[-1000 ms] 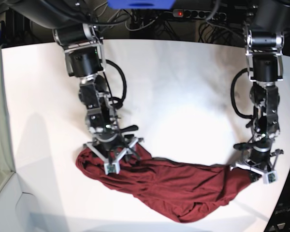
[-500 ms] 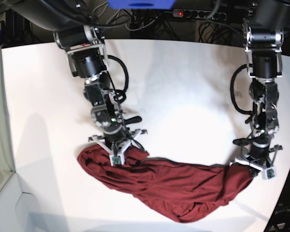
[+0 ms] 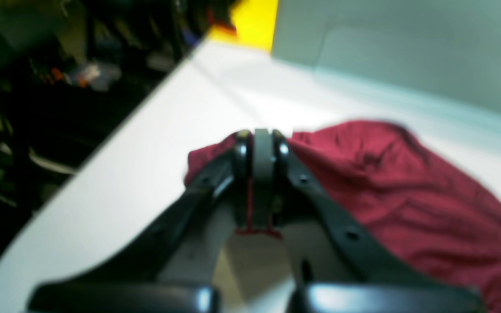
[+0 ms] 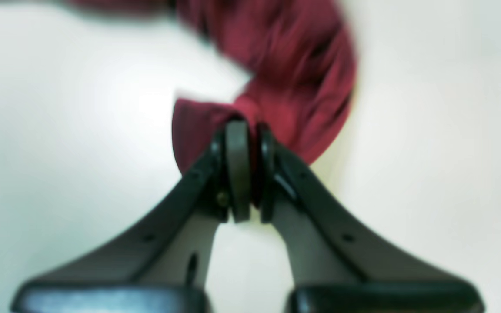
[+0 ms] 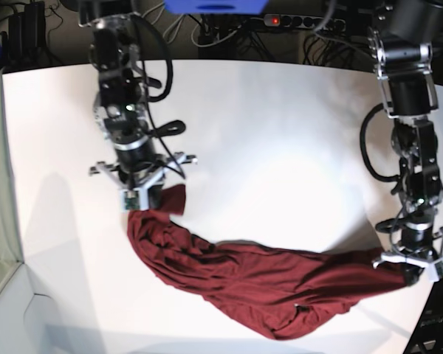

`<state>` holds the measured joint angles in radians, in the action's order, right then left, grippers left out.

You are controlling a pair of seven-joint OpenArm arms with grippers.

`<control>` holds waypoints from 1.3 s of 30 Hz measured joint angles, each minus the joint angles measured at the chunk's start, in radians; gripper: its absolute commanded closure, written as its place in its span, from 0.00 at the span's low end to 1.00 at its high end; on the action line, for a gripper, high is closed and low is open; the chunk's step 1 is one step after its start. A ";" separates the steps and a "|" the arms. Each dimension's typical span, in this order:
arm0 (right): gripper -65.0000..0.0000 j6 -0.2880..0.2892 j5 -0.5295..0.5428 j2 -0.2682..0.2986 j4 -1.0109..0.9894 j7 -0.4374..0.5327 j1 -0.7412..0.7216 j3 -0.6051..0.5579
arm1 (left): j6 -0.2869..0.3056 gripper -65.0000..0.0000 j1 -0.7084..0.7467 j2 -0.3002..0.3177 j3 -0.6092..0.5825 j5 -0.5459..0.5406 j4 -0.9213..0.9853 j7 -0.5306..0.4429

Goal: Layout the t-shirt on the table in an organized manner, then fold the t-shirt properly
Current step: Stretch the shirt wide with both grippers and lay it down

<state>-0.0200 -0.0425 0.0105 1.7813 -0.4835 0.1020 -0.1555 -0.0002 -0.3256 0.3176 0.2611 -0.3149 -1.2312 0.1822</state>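
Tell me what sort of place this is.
Probably a robotics lab: two robot arms work a red t-shirt on a bare white table, with a power strip and loose cables behind.
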 measured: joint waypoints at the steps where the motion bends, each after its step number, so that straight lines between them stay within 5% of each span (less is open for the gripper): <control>1: 1.00 0.000 -0.004 0.013 0.046 -0.010 0.020 0.014 | -0.005 1.00 0.017 0.002 0.014 0.001 -0.033 0.003; 11: 1.00 0.002 0.005 0.035 0.186 -0.039 0.073 0.373 | 0.000 1.00 0.109 -0.001 0.172 0.001 -0.304 -0.002; 15: 1.00 -0.002 -0.002 0.028 0.188 -0.037 0.021 0.503 | -0.002 1.00 0.137 -0.005 0.246 -0.002 -0.340 0.105; 22: 1.00 0.000 0.001 0.026 0.190 -0.039 -0.064 0.675 | -0.006 1.00 0.186 0.001 0.369 -0.169 -0.384 0.205; 33: 1.00 0.005 0.001 0.008 0.191 -0.036 0.046 0.773 | -0.004 1.00 0.444 -0.006 0.452 -0.312 -0.487 0.350; 39: 1.00 0.130 0.001 -0.079 0.191 -0.026 0.166 0.708 | -0.003 1.00 0.565 -0.012 0.452 -0.332 -0.480 0.391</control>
<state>0.1097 -0.0418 -0.0681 1.9724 -0.5095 0.2684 0.5529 -0.0036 0.2394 0.3058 0.7136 -0.6464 -1.7107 0.5735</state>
